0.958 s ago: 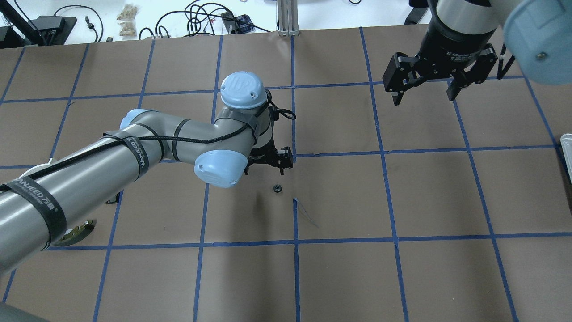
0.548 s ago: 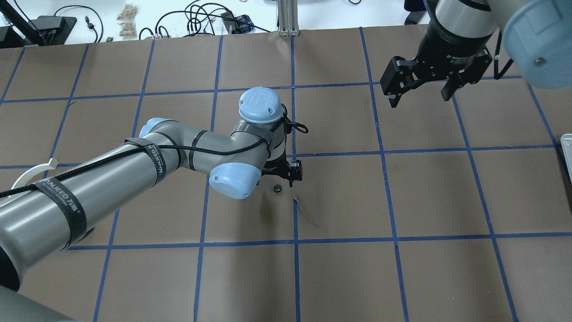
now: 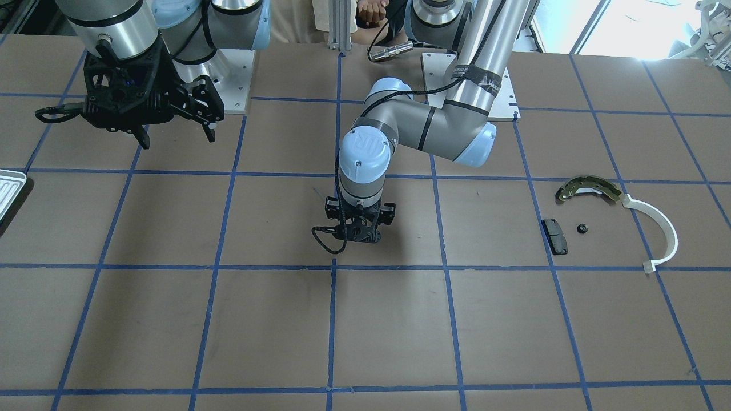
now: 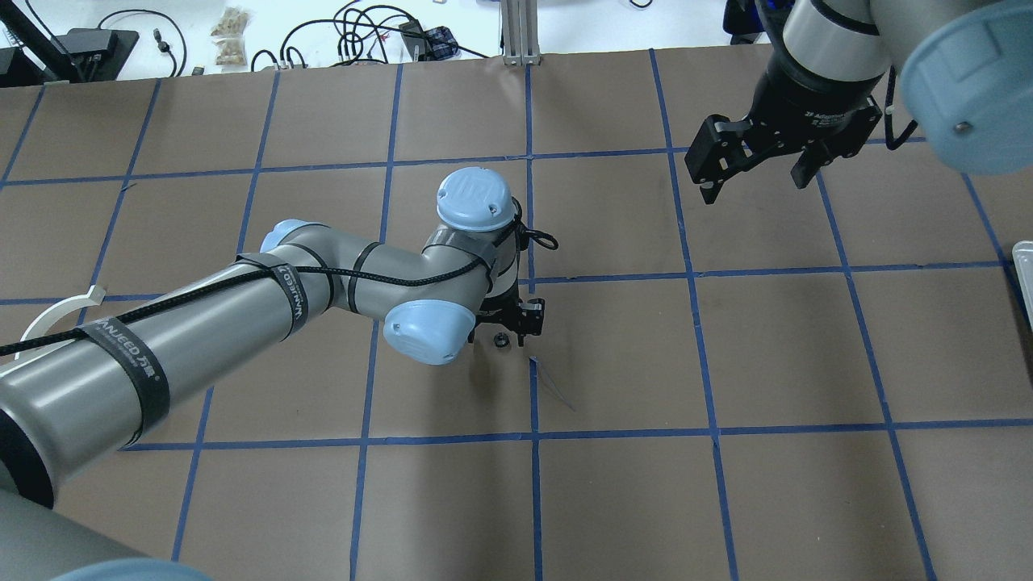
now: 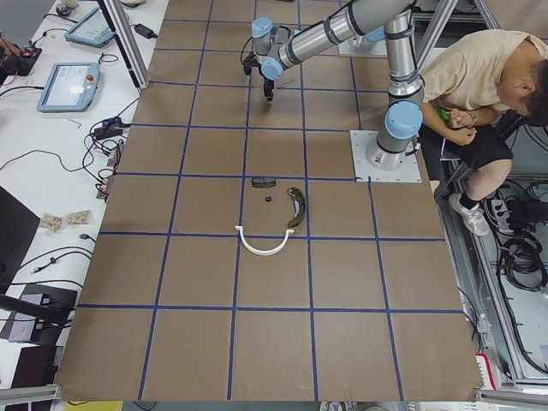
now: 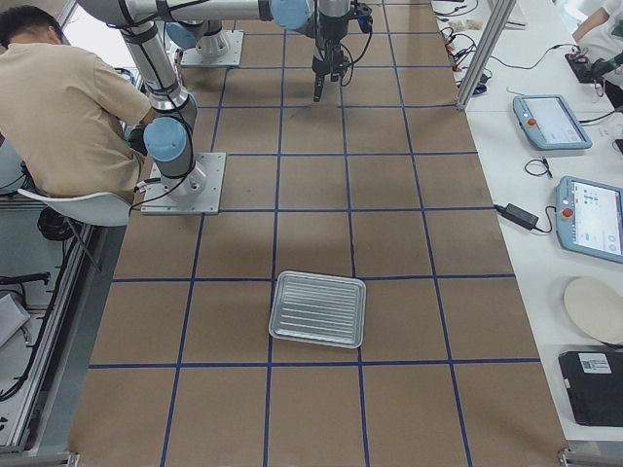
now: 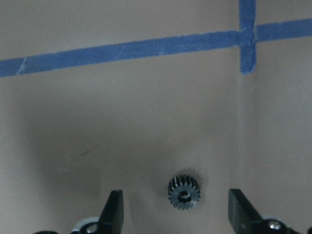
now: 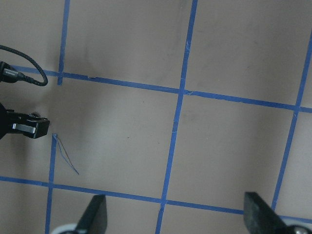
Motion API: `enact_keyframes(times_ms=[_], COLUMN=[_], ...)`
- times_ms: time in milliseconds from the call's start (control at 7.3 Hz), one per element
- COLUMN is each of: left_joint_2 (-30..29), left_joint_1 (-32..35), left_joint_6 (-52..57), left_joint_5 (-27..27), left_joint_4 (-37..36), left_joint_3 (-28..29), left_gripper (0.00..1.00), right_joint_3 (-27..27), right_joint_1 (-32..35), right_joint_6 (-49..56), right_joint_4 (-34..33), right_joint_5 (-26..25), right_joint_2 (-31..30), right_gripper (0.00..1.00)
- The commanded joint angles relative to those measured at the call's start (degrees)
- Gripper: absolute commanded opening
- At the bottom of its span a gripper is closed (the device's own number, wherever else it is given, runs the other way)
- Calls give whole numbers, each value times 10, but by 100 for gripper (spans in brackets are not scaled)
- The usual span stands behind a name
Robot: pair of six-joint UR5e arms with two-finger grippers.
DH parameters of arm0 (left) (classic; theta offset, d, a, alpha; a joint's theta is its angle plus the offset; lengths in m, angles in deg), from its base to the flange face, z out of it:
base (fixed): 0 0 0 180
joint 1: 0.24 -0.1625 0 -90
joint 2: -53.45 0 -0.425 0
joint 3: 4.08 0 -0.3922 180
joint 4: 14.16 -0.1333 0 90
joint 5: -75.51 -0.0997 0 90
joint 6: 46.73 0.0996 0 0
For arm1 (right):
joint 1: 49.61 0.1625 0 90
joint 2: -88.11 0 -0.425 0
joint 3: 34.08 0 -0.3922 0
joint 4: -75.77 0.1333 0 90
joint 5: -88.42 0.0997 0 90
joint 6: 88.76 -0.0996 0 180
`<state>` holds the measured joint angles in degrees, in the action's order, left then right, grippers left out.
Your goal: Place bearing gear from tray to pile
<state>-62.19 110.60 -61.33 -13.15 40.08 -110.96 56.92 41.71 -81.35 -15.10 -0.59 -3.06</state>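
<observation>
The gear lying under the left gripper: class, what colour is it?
The gear is dark grey metal; the left wrist-mounted view shows it best.

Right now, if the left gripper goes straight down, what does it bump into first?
The left gripper points down with the small gear between its open fingers, so they would probably land on the table either side of it. It is low over the table.

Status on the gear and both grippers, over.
Left gripper open, poised over bearing gear, not gripped. Gear on table. Right gripper open, empty, well aside. No obstruction seen.
</observation>
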Motion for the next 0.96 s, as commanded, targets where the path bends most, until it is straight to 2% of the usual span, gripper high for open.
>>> enact_keyframes(times_ms=[0,137,411,685,821], left_joint_2=[-3,1,12,31,37], left_joint_1=[0,-3,-11,-67,-110], left_joint_6=[-1,-1,-1,11,30], left_joint_5=[1,16,22,20,20], left_joint_4=[-2,-2,6,30,78], left_joint_3=[-1,3,9,16,40], left_gripper=[25,0,0,0,0], right_joint_3=[1,1,1,1,1], right_joint_1=[-1,-1,-1,-1,-1], right_joint_6=[0,0,0,-1,-1], right_joint_4=[-1,-1,-1,-1,-1], right_joint_5=[1,1,0,0,0], right_joint_2=[0,0,0,0,-1], right_gripper=[100,100,100,100,100])
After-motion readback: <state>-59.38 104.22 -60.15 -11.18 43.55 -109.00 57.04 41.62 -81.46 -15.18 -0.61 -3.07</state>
